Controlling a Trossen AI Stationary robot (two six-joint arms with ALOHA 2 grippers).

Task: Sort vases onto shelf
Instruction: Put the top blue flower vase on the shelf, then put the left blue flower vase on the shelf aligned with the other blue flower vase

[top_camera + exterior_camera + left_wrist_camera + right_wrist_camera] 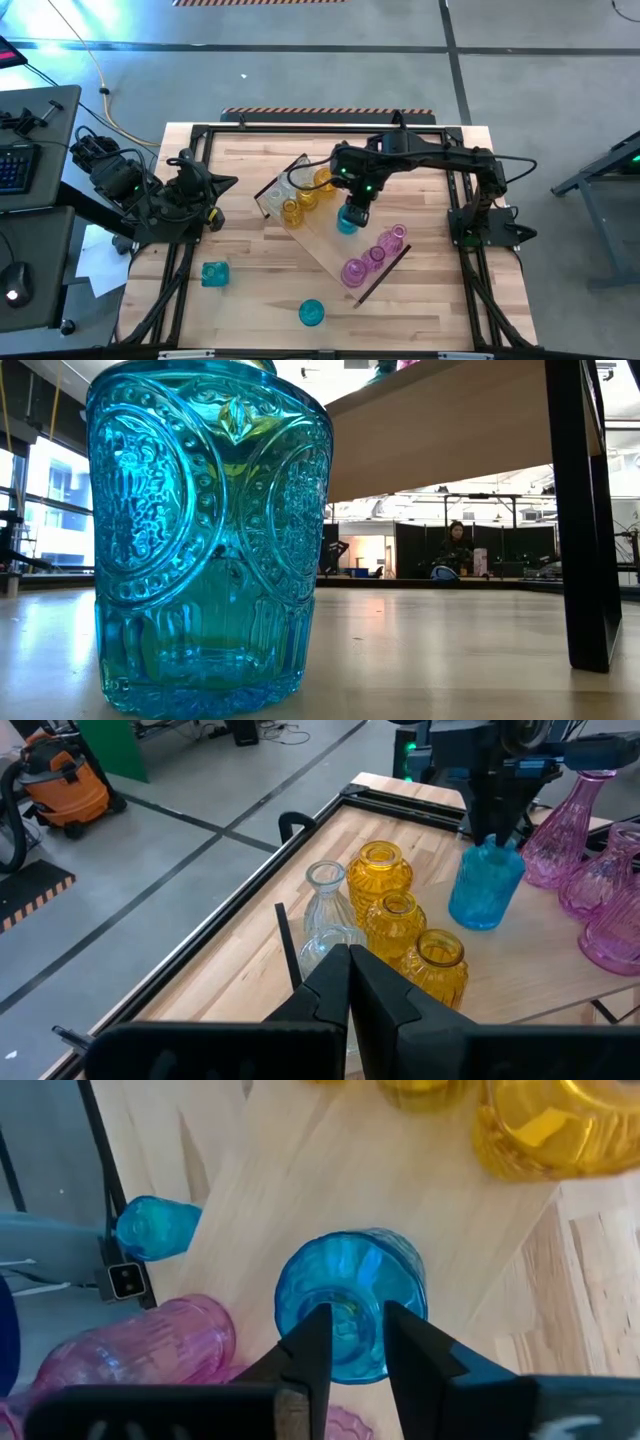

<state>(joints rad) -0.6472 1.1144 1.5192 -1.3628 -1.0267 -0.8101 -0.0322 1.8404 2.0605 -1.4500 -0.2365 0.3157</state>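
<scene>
The shelf [322, 238], a long light-wood board, lies diagonally across the table, far-left to near-right. The left gripper [212, 186] waits closed beside it. Ribbed amber vases [293, 208], then an upright teal vase [347, 222] between the right gripper [352, 214]'s slightly parted fingers; pink vases [372, 258] last.

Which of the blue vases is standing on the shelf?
The blue vase under the right gripper, between the yellow and pink groups on the shelf; the other two blue vases stand on the bare tabletop.
</scene>
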